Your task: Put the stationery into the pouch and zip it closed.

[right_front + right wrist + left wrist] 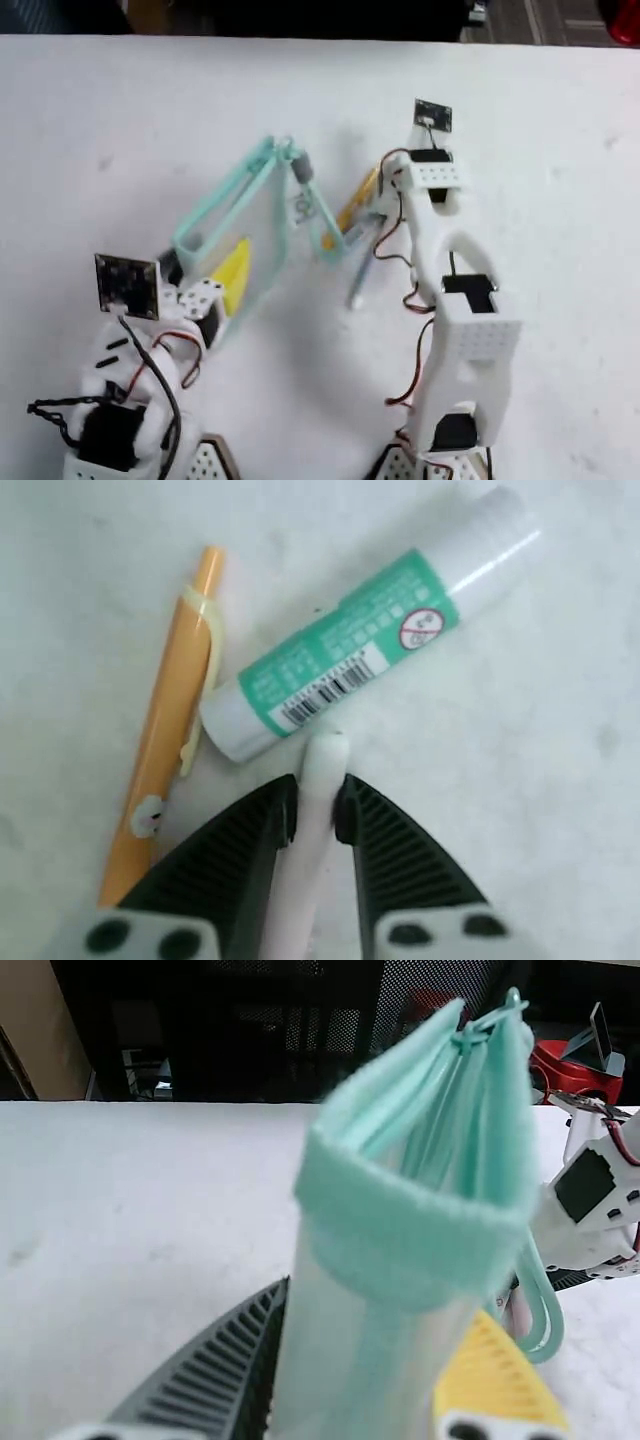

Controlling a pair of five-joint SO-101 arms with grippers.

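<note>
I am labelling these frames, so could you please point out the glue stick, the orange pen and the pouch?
glue stick (350, 650), right wrist view, on the green label at mid-barrel.
orange pen (165, 740), right wrist view, on the middle of its barrel.
pouch (410, 1230), left wrist view, on the mint fabric band.

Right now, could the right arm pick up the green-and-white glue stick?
Probably not yet. The right end effector is shut on a white pen, so it has no free grip. Otherwise the way looks free: the glue stick lies just ahead of it with nothing between.
</note>
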